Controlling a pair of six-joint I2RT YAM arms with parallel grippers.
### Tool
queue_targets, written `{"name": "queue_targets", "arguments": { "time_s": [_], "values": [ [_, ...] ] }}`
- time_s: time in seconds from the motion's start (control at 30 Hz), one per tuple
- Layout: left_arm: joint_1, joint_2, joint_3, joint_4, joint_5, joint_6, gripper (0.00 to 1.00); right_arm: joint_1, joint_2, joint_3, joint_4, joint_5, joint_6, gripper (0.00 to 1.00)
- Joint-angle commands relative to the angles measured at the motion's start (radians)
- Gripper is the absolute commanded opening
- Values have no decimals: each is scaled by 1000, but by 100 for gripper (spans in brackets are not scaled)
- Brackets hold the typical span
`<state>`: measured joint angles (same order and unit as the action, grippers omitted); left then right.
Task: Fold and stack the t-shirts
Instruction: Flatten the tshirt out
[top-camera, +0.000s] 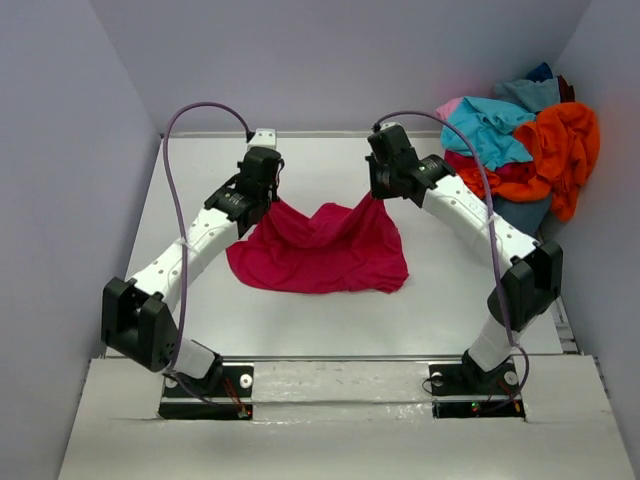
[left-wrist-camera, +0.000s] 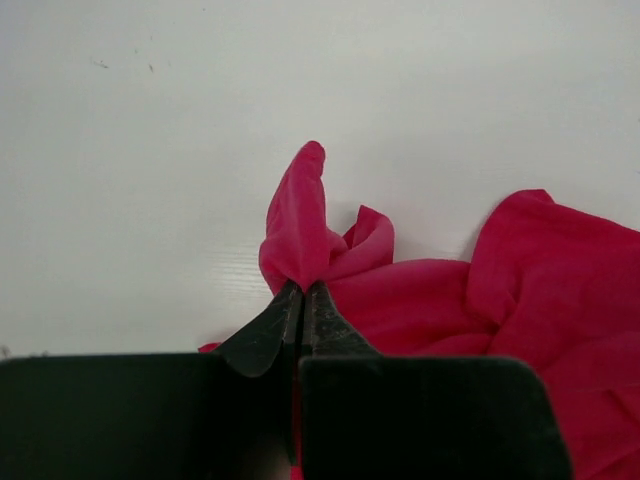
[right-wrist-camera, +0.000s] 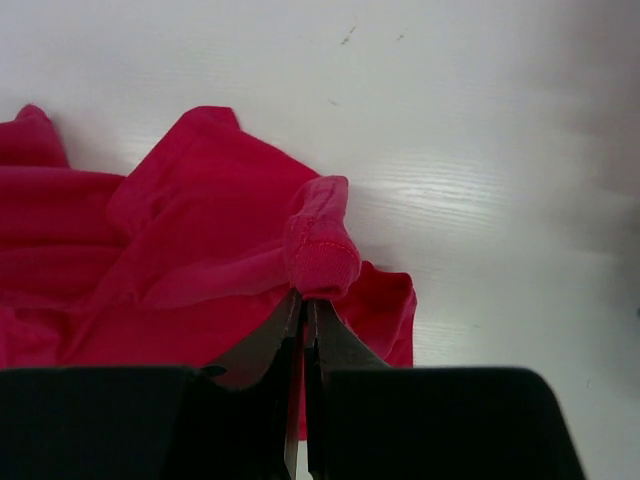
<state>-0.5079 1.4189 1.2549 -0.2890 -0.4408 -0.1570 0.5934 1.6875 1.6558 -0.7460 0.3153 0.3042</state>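
A crimson-magenta t-shirt hangs between my two grippers over the middle of the white table, its lower part resting on the surface. My left gripper is shut on the shirt's left top corner; the left wrist view shows the cloth bunched above the closed tips. My right gripper is shut on the right top corner; the right wrist view shows a hemmed edge pinched at the tips. A pile of other t-shirts lies at the back right: orange, turquoise, pink, dark blue.
The white table is walled by grey panels on the left, back and right. The shirt pile fills the back right corner, close to the right arm's forearm. The arm bases stand at the near edge.
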Motion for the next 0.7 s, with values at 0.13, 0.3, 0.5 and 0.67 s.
{"name": "queue_targets", "arguments": {
  "time_s": [0.13,0.3,0.5,0.67],
  "values": [
    [118,156,95,113,25,-36,6,-135,138,203,-23,-54,26,7],
    [146,284,196,106,48,-50,6,-171,241,330,-49,-81,27,7],
    [180,428,357,45,47,-72,6,-202,362,459,-105,-123,36,7],
    [210,526,472,-7,65,-85,6,-213,422,480,-128,-136,52,7]
  ]
}}
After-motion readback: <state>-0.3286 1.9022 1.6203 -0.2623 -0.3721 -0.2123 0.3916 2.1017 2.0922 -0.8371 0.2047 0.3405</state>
